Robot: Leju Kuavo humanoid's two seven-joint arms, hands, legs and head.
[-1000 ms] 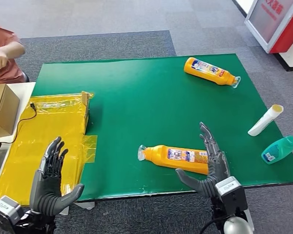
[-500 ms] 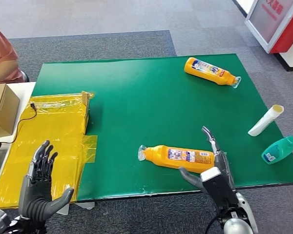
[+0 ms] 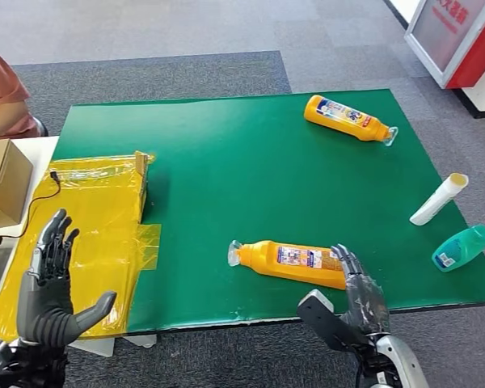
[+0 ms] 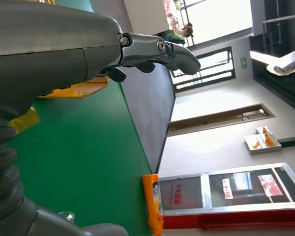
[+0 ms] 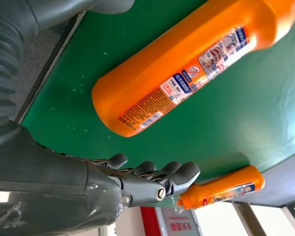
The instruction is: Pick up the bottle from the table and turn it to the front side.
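Note:
An orange bottle [image 3: 288,262] lies on its side on the green mat [image 3: 240,162], near the front edge, with its clear cap pointing left. Its printed label with small text and a barcode faces up [image 5: 183,73]. My right hand [image 3: 350,297] hovers at the mat's front edge just behind the bottle's base, fingers spread and holding nothing; in the right wrist view its fingers [image 5: 153,172] stay apart from the bottle. My left hand [image 3: 49,283] is raised over the yellow plastic, fingers [image 4: 153,49] apart and empty.
A second orange bottle [image 3: 347,118] lies at the far right of the mat. A white tube [image 3: 440,200] and a teal bottle [image 3: 464,246] lie at the right edge. A yellow plastic sheet [image 3: 99,218], a cardboard box [image 3: 5,182] and a person's arm [image 3: 5,113] are at the left.
My right hand has stayed beside the bottle's base at the mat's front edge, its fingers now tilted lower. My left hand has drifted left and slightly higher in the picture. The bottle has not moved.

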